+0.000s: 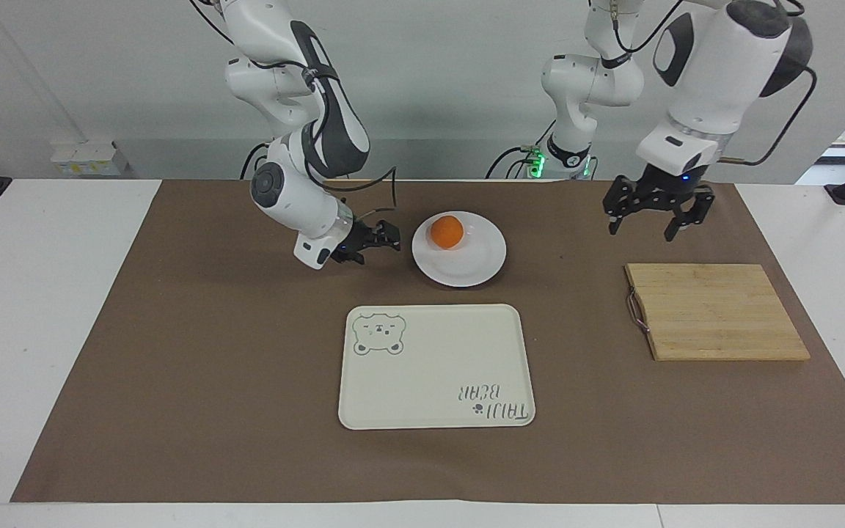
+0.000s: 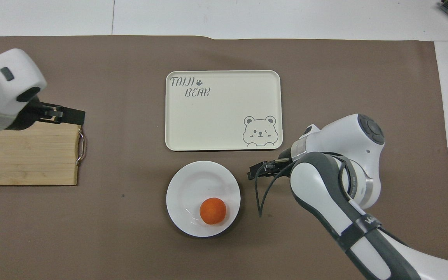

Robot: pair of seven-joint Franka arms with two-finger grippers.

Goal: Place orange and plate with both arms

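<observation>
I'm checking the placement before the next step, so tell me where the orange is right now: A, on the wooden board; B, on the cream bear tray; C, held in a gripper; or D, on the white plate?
D: the orange sits on the white plate, toward the rim nearer the robots, with both grippers clear of it.
</observation>
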